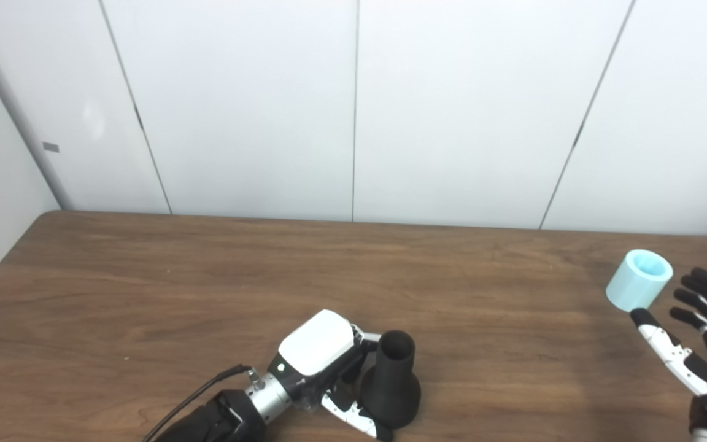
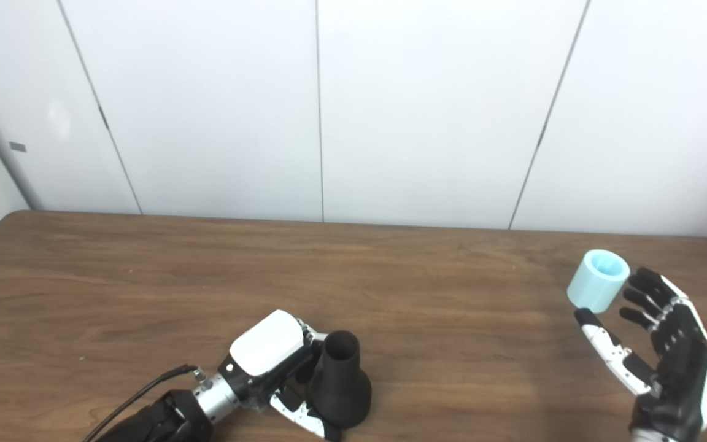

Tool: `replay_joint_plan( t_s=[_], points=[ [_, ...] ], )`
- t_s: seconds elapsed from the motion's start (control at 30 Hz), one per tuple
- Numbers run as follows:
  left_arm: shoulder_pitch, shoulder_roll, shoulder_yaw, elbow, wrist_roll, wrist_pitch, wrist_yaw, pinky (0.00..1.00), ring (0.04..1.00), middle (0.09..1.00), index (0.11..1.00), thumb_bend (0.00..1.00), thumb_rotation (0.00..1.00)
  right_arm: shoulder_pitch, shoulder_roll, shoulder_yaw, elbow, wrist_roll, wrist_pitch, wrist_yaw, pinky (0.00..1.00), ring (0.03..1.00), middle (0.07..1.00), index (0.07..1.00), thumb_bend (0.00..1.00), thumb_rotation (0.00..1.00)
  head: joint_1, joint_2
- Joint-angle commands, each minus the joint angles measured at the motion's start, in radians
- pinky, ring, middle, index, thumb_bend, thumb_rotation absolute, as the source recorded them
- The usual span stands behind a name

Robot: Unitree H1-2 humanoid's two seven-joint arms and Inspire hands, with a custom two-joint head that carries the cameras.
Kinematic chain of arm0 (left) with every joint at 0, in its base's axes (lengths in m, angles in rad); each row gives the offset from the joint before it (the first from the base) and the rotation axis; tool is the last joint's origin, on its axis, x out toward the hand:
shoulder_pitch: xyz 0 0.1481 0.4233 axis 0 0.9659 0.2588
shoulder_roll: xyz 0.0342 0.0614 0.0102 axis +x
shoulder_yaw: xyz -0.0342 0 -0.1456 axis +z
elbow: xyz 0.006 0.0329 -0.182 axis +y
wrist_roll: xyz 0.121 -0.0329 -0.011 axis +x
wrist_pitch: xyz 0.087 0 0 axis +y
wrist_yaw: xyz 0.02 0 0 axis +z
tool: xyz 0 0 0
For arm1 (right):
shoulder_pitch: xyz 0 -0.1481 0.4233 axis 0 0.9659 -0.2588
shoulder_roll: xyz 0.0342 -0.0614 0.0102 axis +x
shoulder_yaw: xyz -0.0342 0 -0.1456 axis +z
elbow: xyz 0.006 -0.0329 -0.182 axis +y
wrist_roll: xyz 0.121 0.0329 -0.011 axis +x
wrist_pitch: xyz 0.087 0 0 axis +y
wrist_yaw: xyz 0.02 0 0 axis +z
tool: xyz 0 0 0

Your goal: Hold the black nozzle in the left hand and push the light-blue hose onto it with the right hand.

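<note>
The black nozzle (image 1: 392, 383) stands upright on the wooden table (image 1: 206, 288) near the front edge, wide base down and narrow mouth up. My left hand (image 1: 323, 362) is against its left side, fingers curled at the neck and thumb along the front of the base, closed on it. The light-blue hose (image 1: 639, 280), a short open tube, rests at the far right of the table. My right hand (image 2: 660, 344) is open just right of and nearer than the hose, fingers spread, thumb tip close to its lower edge, not holding it.
White wall panels (image 1: 353, 110) rise behind the table's far edge. A black cable (image 1: 197, 393) runs along my left forearm. Bare wood lies between the nozzle and the hose.
</note>
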Motion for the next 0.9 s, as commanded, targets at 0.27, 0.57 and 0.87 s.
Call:
replay_joint_plan(
  t_s=[0.27, 0.57, 0.87],
  points=[
    [0.018, -0.005, -0.060, 0.055, 0.046, -0.091, -0.053, 0.22, 0.363, 0.431, 0.518, 0.50, 0.00, -0.118, -0.054, -0.037, 0.104, -0.099, -0.014, -0.086, 0.90, 0.958, 0.944, 0.960, 0.76, 0.30, -0.135, -0.016],
    [0.008, 0.067, -0.091, 0.053, -0.001, -0.095, -0.017, 0.23, 0.366, 0.432, 0.515, 0.50, 0.00, -0.206, -0.065, -0.025, 0.177, -0.097, 0.089, -0.088, 0.85, 0.971, 0.999, 1.000, 0.84, 0.32, -0.333, -0.029],
    [-0.014, 0.127, -0.127, 0.033, -0.040, -0.095, -0.004, 0.21, 0.401, 0.479, 0.488, 0.50, 0.00, -0.291, -0.082, -0.027, 0.311, -0.113, 0.155, -0.131, 0.86, 0.956, 0.974, 1.000, 0.88, 0.30, -0.421, -0.032]
  ],
)
